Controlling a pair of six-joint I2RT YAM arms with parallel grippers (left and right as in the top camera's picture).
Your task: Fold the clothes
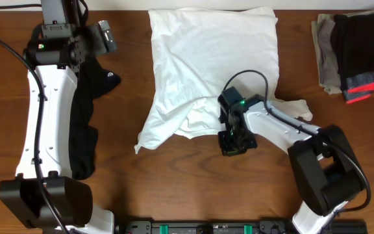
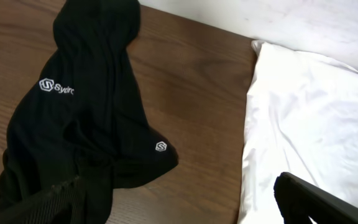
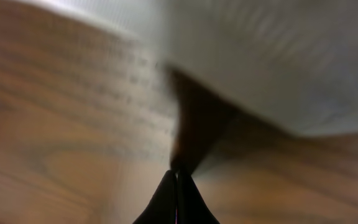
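The white T-shirt (image 1: 213,58) lies at the table's far middle, partly folded, with its lower part bunched and a corner pointing down-left. No print shows. My right gripper (image 1: 232,144) is shut just below the shirt's lower edge. In the blurred right wrist view its fingers (image 3: 176,175) are pressed together over bare wood, with the white cloth (image 3: 278,62) just ahead and nothing seen between them. My left gripper (image 1: 107,36) is open and empty at the far left. In the left wrist view (image 2: 178,185) it spans part of a black garment, bare wood and the shirt's edge (image 2: 309,112).
A black garment with a small white logo (image 1: 89,97) lies along the left side under my left arm; it also shows in the left wrist view (image 2: 86,112). A pile of folded grey, black and coral-striped garments (image 1: 356,55) sits at the far right.
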